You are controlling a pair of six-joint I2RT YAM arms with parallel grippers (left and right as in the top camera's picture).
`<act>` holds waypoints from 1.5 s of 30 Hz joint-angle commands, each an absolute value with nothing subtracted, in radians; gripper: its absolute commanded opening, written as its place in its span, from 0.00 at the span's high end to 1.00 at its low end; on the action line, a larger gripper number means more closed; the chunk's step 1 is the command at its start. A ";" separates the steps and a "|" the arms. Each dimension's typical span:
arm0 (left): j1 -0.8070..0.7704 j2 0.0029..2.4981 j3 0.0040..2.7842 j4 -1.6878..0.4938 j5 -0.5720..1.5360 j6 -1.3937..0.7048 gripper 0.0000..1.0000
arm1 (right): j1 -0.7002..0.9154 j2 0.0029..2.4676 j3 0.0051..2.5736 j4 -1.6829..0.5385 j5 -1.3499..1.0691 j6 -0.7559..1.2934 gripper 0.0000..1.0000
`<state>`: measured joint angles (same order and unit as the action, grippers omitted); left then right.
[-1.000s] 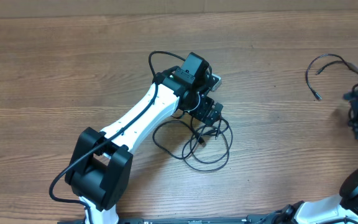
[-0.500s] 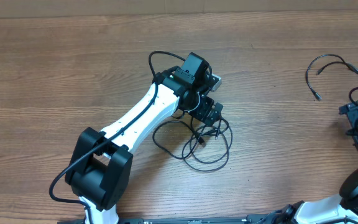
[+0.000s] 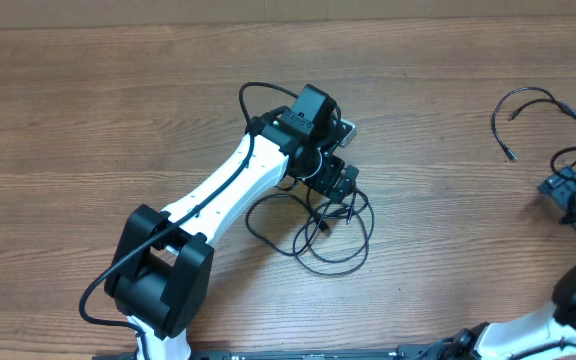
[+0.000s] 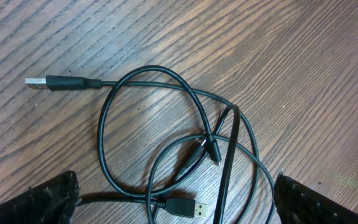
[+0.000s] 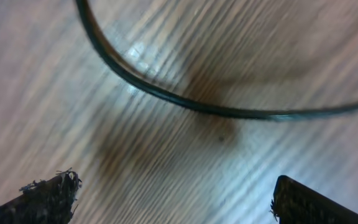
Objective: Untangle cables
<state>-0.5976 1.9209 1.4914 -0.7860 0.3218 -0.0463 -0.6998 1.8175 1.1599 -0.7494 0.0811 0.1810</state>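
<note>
The left gripper (image 4: 178, 205) is hovering with its jaws wide apart and gripping nothing, directly over the tangled cables (image 4: 166, 143), which are lying in loops on the wooden table (image 4: 303, 56) near its centre. The right gripper (image 5: 185, 200) is hanging at the right edge, likewise spread and empty, above a loose cable strand (image 5: 185, 104) that is curving toward the far right.

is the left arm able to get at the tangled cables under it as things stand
Likely yes: its fingers stand open just above the cables, and nothing lies over them.
</note>
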 commanded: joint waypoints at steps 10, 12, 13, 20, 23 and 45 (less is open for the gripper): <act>-0.599 1.903 1.508 -0.786 0.330 -0.037 0.00 | -0.703 2.001 1.134 -0.630 0.150 0.099 0.00; -0.599 1.903 1.508 -0.786 0.329 -0.037 0.00 | -0.703 2.008 1.134 -0.607 0.150 0.100 0.00; -0.599 1.903 1.508 -0.786 0.330 -0.037 0.00 | -0.702 2.009 1.134 -0.593 0.150 0.100 0.00; -0.599 1.903 1.508 -0.786 0.330 -0.037 0.00 | -0.703 2.010 1.134 -0.461 0.150 0.099 0.00; -0.599 1.903 1.508 -0.786 0.330 -0.037 0.00 | -0.703 2.019 1.134 -0.396 0.149 0.095 0.00; -0.599 1.903 1.508 -0.786 0.329 -0.037 0.00 | -0.690 2.417 1.532 -0.241 0.065 0.077 0.00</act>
